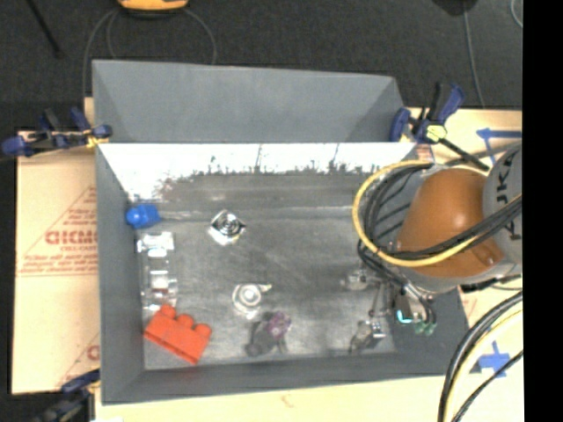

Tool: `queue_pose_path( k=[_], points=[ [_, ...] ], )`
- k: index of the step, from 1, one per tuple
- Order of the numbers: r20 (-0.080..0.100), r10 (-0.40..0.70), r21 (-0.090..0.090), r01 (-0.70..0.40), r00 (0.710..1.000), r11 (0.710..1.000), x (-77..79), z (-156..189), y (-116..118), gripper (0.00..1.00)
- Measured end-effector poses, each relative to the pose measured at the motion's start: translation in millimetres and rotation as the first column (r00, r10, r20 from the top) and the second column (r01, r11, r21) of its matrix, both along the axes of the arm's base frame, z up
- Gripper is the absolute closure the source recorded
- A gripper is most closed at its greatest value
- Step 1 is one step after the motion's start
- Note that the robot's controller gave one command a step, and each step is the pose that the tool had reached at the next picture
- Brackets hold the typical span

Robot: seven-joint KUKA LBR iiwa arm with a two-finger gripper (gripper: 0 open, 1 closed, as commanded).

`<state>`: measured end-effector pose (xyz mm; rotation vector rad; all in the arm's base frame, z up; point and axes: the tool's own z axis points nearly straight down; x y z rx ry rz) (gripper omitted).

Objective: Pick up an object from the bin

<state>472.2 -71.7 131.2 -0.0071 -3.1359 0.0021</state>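
- Orange domed cover (444,222) on the arm's wrist hangs over the grey metal bin's (264,112) right side.
- Gripper (376,319) sits low near the front right corner; whether it is spread or closed cannot be told.
- Small purple-and-dark lump (270,331) lies to its left, apart.
- Red toy brick (178,334) lies front left.

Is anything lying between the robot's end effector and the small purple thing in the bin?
Nothing visible does. Only bare bin floor separates the end effector from the purple thing; the orange brick lies beyond it.
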Motion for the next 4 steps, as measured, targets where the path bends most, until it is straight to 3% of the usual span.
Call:
queue_pose_path(
  k=[1,2,3,4],
  points=[
    [0.013,-0.017,0.006,0.017,1.0,1.0,6.4,67.0,144.9,0.0],
    [0.023,-0.176,0.007,0.176,0.984,0.984,25.0,-42.0,156.7,0.0],
    [0.027,-0.174,0.007,0.174,0.984,0.985,26.5,-41.9,156.5,1.0],
    [0.016,-0.175,0.006,0.175,0.984,0.984,34.4,62.1,172.3,1.0]
  ],
)
